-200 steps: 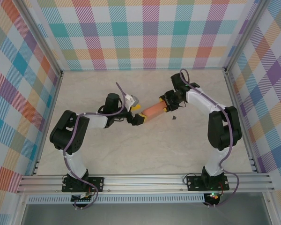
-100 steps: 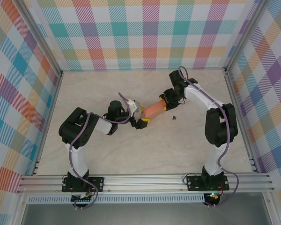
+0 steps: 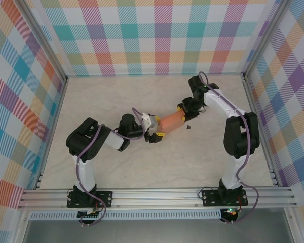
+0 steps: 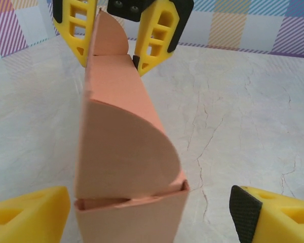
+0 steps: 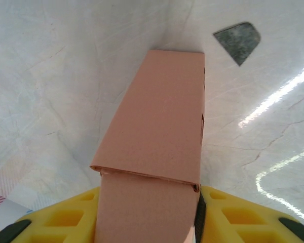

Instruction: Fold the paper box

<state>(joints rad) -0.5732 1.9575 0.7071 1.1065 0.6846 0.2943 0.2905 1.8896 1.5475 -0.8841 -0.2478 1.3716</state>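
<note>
The paper box (image 3: 172, 121) is a salmon-orange oblong held just above the table, tilted, at mid-table. My right gripper (image 3: 184, 112) is shut on its far right end; in the right wrist view the box (image 5: 162, 121) runs out from between the yellow fingers (image 5: 233, 217). My left gripper (image 3: 155, 128) is open and straddles the box's near end (image 4: 126, 152). Its left finger (image 4: 28, 217) is close beside the card, while the right finger (image 4: 273, 217) stands well clear. A rounded flap (image 4: 121, 147) lies over that end. The right gripper (image 4: 116, 30) shows at the box's far end.
A small dark grey scrap (image 3: 189, 127) lies on the marble tabletop (image 3: 142, 162) just right of the box, also seen as the scrap (image 5: 238, 39) in the right wrist view. Checked walls and aluminium rails (image 3: 157, 195) enclose the table.
My left gripper has slid right onto the box's near end and its jaws have narrowed somewhat. The right gripper has carried the box slightly right.
</note>
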